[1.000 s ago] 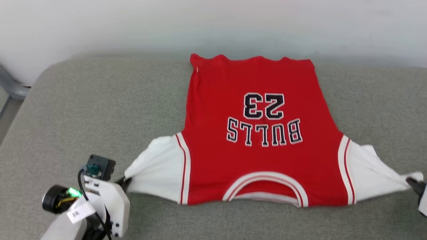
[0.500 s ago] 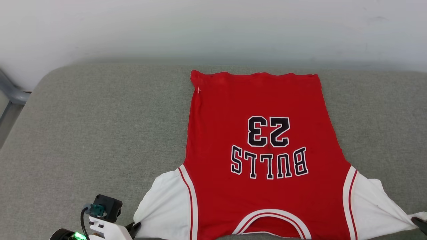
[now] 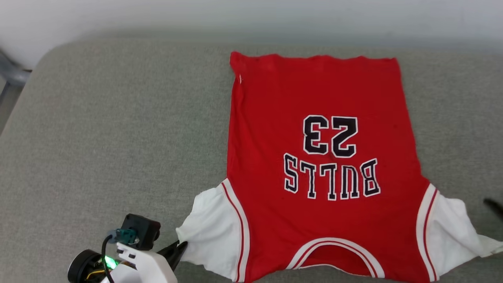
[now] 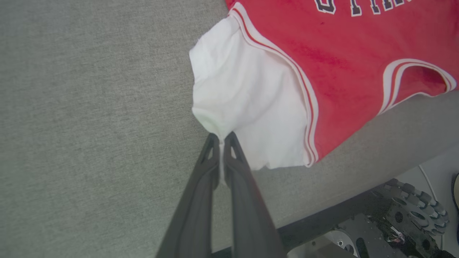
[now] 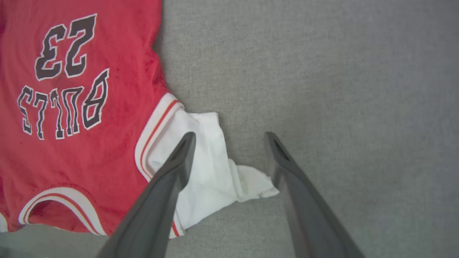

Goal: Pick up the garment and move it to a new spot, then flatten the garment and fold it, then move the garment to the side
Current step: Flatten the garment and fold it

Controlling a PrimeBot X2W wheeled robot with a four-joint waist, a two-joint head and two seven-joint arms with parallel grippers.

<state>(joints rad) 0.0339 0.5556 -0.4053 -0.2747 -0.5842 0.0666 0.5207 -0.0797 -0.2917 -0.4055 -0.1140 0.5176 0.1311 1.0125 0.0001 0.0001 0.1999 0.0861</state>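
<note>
The garment (image 3: 275,98), a red jersey with white sleeves and "BULLS 23" lettering, lies spread flat on the grey padded surface (image 3: 118,118), collar toward me. My left gripper (image 3: 181,247) is shut on the edge of the garment's white sleeve (image 4: 244,93); in the left wrist view the left gripper (image 4: 222,136) pinches a fold of the cloth. My right gripper (image 5: 229,134) stands open above the other white sleeve (image 5: 211,168), whose crumpled tip lies loose between the fingers. One dark right finger (image 3: 493,205) shows at the head view's right edge.
A pale wall runs behind the surface. A grey metal frame (image 3: 11,72) stands off the far left corner. The surface's front edge and my base (image 4: 394,215) lie just below the collar. Bare grey padding extends left and right of the garment.
My right gripper has opened and let go of the right sleeve, which now lies slack. The left gripper keeps its hold. The head camera has shifted, so the whole picture moved.
</note>
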